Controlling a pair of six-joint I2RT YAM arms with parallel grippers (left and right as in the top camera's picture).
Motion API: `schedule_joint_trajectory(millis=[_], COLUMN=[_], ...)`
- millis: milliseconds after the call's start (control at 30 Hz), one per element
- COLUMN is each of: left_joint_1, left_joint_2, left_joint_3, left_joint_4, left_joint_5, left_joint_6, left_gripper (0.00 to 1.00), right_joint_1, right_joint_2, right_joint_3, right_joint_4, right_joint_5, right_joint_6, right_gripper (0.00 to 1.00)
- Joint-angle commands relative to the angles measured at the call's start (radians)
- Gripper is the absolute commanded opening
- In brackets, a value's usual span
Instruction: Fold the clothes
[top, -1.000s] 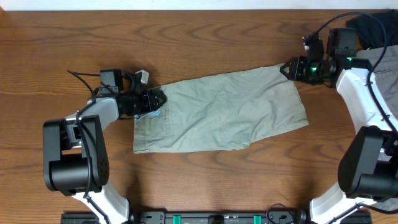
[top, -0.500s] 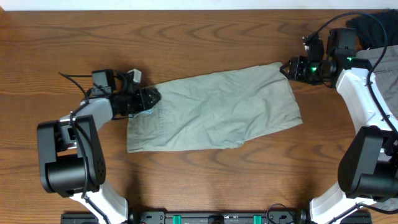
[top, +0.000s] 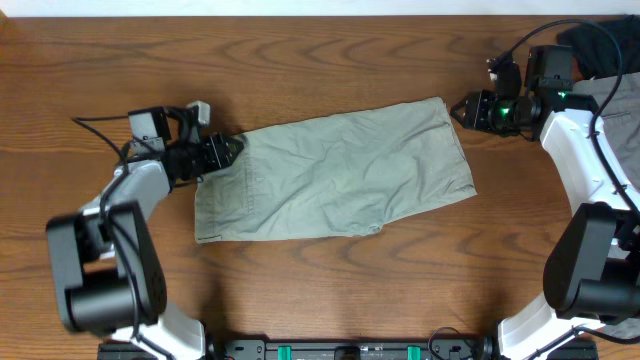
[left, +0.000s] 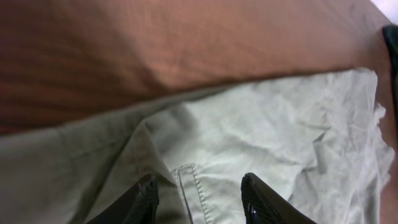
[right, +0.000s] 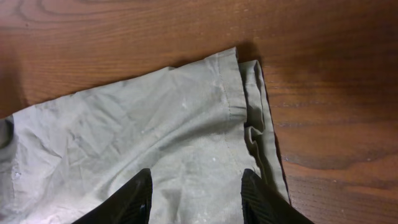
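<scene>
Shorts (top: 335, 170) flat on table (top: 330, 50); long axis left-right, right end tilted slightly toward far edge. My left pincer (top: 228, 150) at left end's far corner, fingers half apart astride cloth; whether pinching, cannot tell. My right pincer (top: 462, 108) half spread, empty, just beside right far corner. 1 arm per end; likely fold end to end.

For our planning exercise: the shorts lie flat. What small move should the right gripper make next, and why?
Probably move the right gripper onto the hem corner of the shorts and close: its jaws stand open beside that corner, gripping nothing, and folding needs a hold.
</scene>
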Motion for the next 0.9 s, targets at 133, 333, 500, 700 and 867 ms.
schedule_joint_trajectory(millis=[133, 333, 500, 700, 867], left_joint_1=[0.007, 0.007, 0.007, 0.007, 0.007], left_joint_2=[-0.035, 0.014, 0.016, -0.031, -0.151], left_joint_3=[0.005, 0.003, 0.004, 0.005, 0.005], left_joint_4=[-0.082, -0.116, -0.113, -0.109, -0.129], left_joint_5=[-0.2, -0.246, -0.213, -0.113, -0.017], left_joint_6=[0.102, 0.148, 0.148, 0.117, 0.098], left_gripper=[0.5, 0.5, 0.44, 0.06, 0.06], right_joint_1=[0.003, 0.003, 0.003, 0.003, 0.003], right_joint_2=[0.003, 0.003, 0.003, 0.003, 0.013], right_joint_3=[0.004, 0.004, 0.004, 0.004, 0.001], right_joint_4=[0.003, 0.005, 0.002, 0.005, 0.045], right_joint_5=[0.0, 0.0, 0.0, 0.004, 0.137], right_joint_6=[0.013, 0.013, 0.013, 0.012, -0.001], right_gripper=[0.45, 0.45, 0.45, 0.44, 0.37])
